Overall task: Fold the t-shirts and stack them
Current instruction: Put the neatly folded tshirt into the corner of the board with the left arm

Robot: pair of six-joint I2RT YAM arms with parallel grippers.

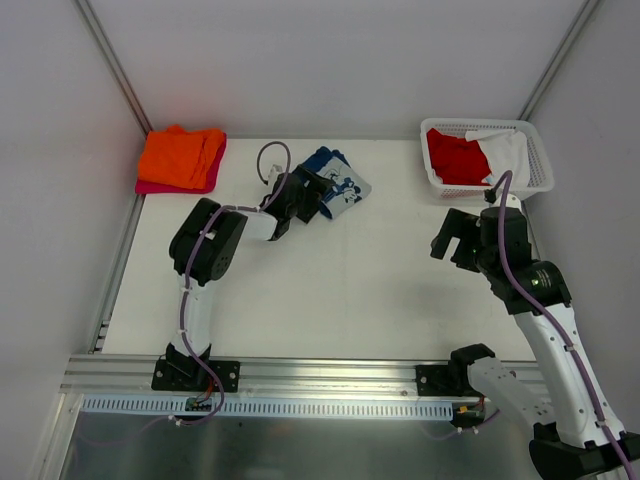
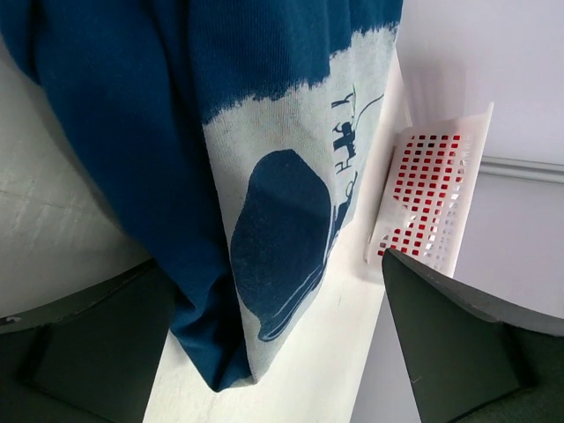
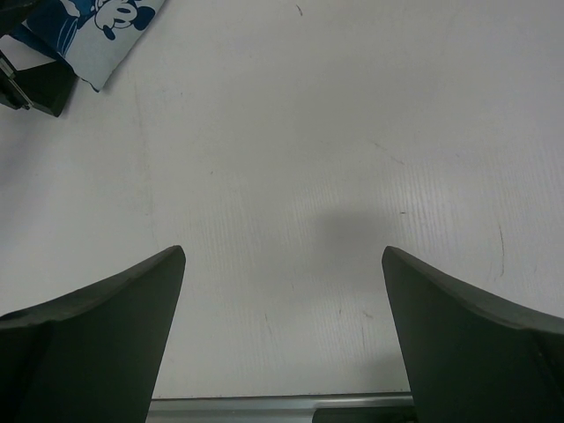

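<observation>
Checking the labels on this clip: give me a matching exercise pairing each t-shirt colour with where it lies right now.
Things:
1. orange t-shirt
2. magenta-pink t-shirt
3. navy blue t-shirt
4. red t-shirt

Places:
a. inside the white basket
b. alone on the table, far middle
c. top of the far-left pile
d. bottom of the far-left pile

Pairs: 1-c, 2-d, 3-b, 4-a

Nothing legible — marks printed on the navy t-shirt blur.

A white lattice basket sits at the table's far right corner.
</observation>
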